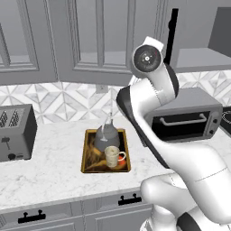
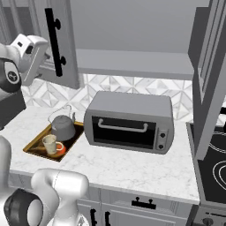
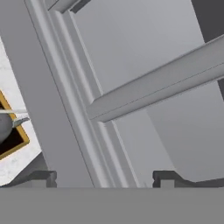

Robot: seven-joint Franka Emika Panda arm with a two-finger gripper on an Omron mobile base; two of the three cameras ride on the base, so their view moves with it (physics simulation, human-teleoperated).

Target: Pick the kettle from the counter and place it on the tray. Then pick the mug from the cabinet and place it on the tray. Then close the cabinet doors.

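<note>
On the marble-veined counter (image 1: pixel 54 167) we see the gold-rimmed tray (image 1: pixel 84 155) carrying the domed metal kettle (image 1: pixel 107 136) and mottled cream mug (image 1: pixel 113 156). Our gripper (image 3: pixel 104 177), jaws spread, faces the panelled grey cabinet door (image 3: pixel 144 65).

We see a grey toaster oven (image 2: pixel 128 122) standing toward the back of the bench, a grey toaster (image 1: pixel 16 133) near its left end, and a black stovetop (image 2: pixel 214 167) at the right end.
</note>
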